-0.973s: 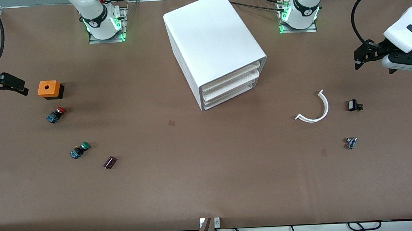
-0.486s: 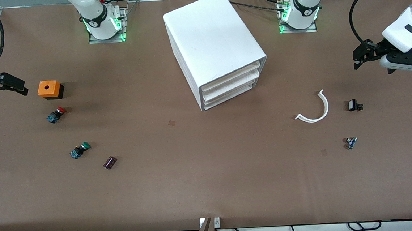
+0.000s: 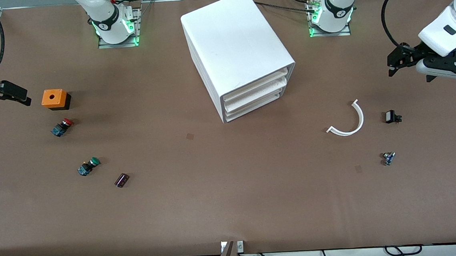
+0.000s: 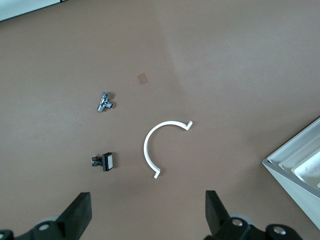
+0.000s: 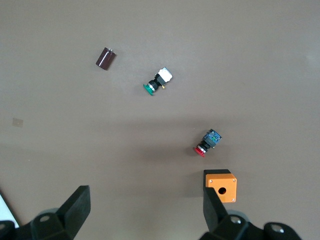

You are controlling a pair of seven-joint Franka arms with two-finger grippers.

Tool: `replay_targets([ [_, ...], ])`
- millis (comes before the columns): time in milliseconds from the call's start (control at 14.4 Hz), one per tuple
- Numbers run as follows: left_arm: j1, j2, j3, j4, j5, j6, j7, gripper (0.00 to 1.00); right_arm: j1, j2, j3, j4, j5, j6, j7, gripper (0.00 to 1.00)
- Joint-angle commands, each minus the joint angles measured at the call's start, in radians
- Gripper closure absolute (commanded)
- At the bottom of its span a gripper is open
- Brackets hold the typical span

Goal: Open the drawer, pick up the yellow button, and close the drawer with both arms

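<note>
The white cabinet (image 3: 238, 47) stands mid-table between the arm bases, and its corner shows in the left wrist view (image 4: 300, 165). Its top drawer (image 3: 255, 86) is shut, like the two drawers below it. The orange-capped button is hidden. My left gripper (image 3: 392, 62) hangs open and empty over the table at the left arm's end, its jaws wide apart in the left wrist view (image 4: 147, 212). My right gripper (image 3: 19, 95) hangs open and empty over the right arm's end, beside the orange box, jaws wide apart in the right wrist view (image 5: 145, 205).
At the right arm's end lie an orange box with a hole (image 3: 53, 99), a red-capped button (image 3: 62, 127), a green-capped button (image 3: 89, 166) and a dark cylinder (image 3: 121, 180). At the left arm's end lie a white curved strip (image 3: 350, 121), a small black part (image 3: 391, 117) and a small metal part (image 3: 388, 158).
My left gripper has drifted a little toward the arm bases and slightly toward the cabinet. The right gripper has barely moved. Nothing on the table has moved.
</note>
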Motion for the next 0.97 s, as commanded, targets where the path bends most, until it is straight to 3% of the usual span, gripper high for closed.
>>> replay_targets([
  [0,0.004,0.010,-0.004,0.028,-0.014,-0.022,-0.055,0.00,-0.002,-0.009,0.002,-0.016,-0.016,0.003,0.013,0.00],
  [556,-0.014,0.058,-0.010,0.068,-0.029,-0.120,-0.101,0.00,0.056,0.031,0.003,-0.007,-0.003,0.003,0.020,0.00],
  [764,-0.013,0.081,-0.010,0.080,-0.170,-0.226,-0.098,0.00,0.116,0.048,0.003,0.001,-0.003,0.018,0.147,0.00],
  [903,-0.016,0.102,-0.010,0.083,-0.259,-0.365,-0.089,0.00,0.163,0.077,0.003,0.024,-0.001,0.016,0.264,0.00],
])
